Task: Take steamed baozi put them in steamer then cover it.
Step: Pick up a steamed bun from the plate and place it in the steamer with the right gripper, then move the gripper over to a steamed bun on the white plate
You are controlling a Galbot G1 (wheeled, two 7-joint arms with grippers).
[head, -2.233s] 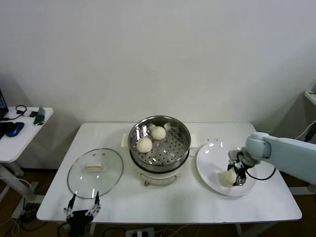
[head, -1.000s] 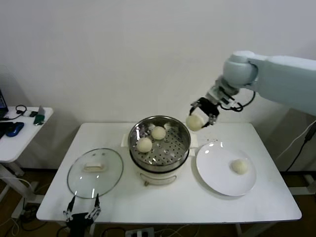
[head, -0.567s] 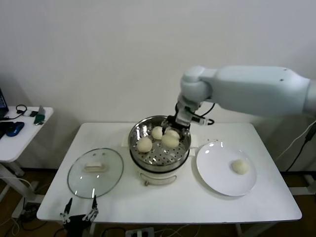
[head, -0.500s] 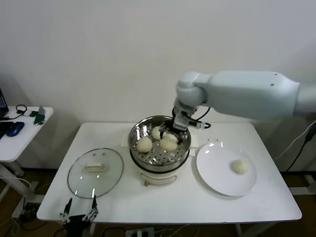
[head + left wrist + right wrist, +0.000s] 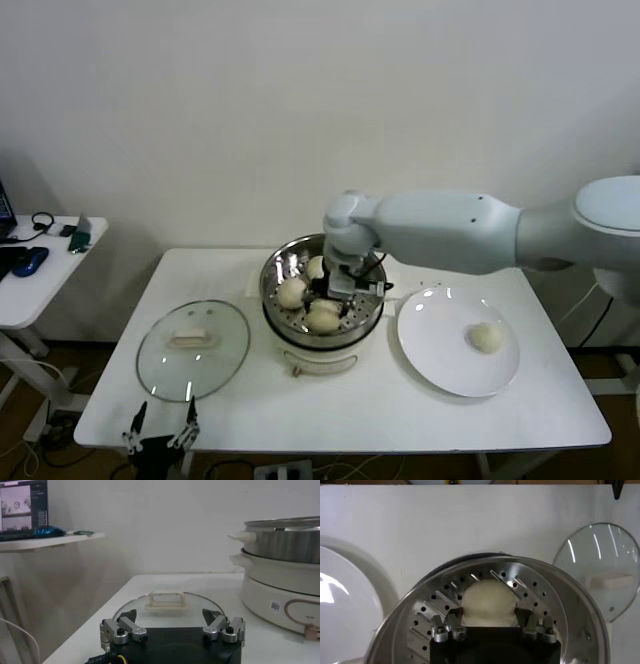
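The steamer (image 5: 322, 300) stands mid-table with two baozi (image 5: 292, 292) (image 5: 316, 266) on its perforated tray. My right gripper (image 5: 328, 306) reaches down into the pot, open around a third baozi (image 5: 320, 321) low over the tray's near side. In the right wrist view that baozi (image 5: 489, 599) sits between the fingers of my right gripper (image 5: 490, 616), above the tray (image 5: 540, 595). A fourth baozi (image 5: 487, 338) lies on the white plate (image 5: 430, 345). The glass cover (image 5: 193, 348) lies flat left of the steamer. My left gripper (image 5: 160, 435) waits open at the table's front-left edge.
The left wrist view shows the left gripper (image 5: 172, 622), with the cover (image 5: 165, 600) just ahead of it and the steamer (image 5: 285, 545) beyond. A side table (image 5: 40, 270) with small items stands at far left. The wall is close behind the table.
My right gripper lifted a baozi off the plate, carried it leftward over the steamer and lowered it toward the tray's near side. One baozi stays on the plate. The left arm barely moved.
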